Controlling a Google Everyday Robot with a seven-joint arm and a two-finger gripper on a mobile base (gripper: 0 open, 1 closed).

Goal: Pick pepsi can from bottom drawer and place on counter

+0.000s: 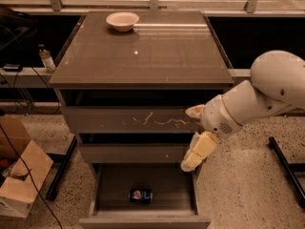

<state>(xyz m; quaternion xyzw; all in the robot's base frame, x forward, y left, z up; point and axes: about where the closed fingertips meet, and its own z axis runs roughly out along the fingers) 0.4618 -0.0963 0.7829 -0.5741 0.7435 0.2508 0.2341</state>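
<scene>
The pepsi can (141, 194) lies on its side in the open bottom drawer (110, 184), near the middle of the tray. The drawer is pulled out toward me. My gripper (191, 160) hangs from the white arm on the right. It points down at the right end of the middle drawer front, above the bottom drawer's right wall, up and to the right of the can and apart from it. It holds nothing that I can see. The counter (157, 56) is the glossy top of the cabinet, well above the gripper.
A white bowl (122, 21) stands at the back left of the counter. The top drawer front (133, 120) has white scratches. A cardboard box (19, 175) sits on the floor at left, a small bottle (46, 58) on a side shelf, a black bar (286, 168) on the floor at right.
</scene>
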